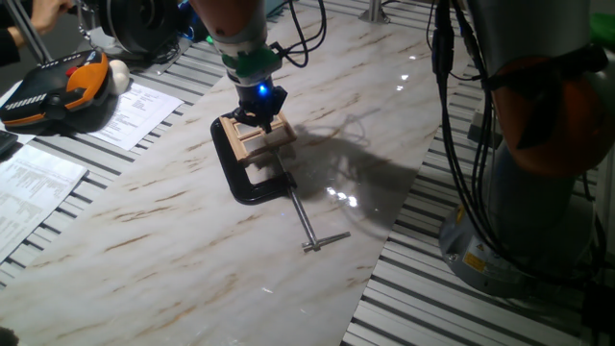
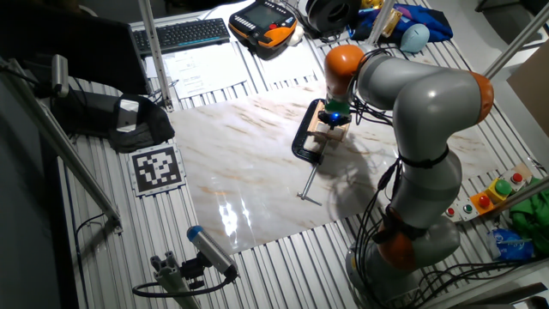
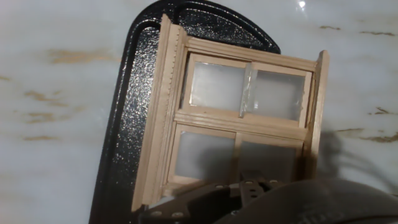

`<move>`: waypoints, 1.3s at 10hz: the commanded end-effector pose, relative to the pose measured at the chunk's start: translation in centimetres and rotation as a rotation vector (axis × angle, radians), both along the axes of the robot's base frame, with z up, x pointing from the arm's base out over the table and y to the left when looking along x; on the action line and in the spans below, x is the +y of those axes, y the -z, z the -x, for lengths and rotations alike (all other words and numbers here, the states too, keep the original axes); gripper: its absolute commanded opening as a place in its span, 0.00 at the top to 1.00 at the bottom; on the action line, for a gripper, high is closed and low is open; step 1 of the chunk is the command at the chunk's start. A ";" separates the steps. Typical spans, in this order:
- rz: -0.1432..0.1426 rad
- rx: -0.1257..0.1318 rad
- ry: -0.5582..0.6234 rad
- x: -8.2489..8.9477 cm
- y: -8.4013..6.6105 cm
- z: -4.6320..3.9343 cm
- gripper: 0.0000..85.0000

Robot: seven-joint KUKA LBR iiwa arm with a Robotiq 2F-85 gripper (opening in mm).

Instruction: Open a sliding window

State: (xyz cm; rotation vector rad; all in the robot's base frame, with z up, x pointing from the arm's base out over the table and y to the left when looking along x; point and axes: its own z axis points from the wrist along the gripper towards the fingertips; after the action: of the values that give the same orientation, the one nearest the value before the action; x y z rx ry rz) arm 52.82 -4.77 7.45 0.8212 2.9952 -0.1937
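The light, fragile sliding window (image 3: 239, 124), pinned by the C-clamp (image 1: 252, 183), likely wants a gentle push on its middle rail; the gripper (image 1: 259, 113), at the frame's 6 o'clock, is fully shut.

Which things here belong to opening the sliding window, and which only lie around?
For the job:
sliding window
tool above it
black C-clamp under it

Lying around:
orange-and-black pendant
papers
keyboard
marker card

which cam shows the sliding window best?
Hand view: the sliding window fills the frame, panes and bars clear. In both fixed views it is small, partly hidden under the hand.
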 end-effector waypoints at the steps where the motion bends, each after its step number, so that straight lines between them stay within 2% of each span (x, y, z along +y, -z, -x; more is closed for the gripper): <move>1: -0.001 -0.002 -0.002 -0.2 0.3 -0.08 1.00; 4: 0.007 0.000 -0.003 -0.9 0.6 -0.34 1.00; 6: 0.002 -0.004 0.001 -1.3 0.9 -0.58 1.00; 10: 0.007 0.039 -0.005 -1.4 -0.3 -2.01 1.00; 13: 0.013 0.041 -0.010 -2.0 -0.8 -2.66 1.00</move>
State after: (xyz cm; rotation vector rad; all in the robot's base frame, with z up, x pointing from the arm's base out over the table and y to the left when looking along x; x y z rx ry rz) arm 55.52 -6.77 8.20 0.8113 3.0323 -0.2320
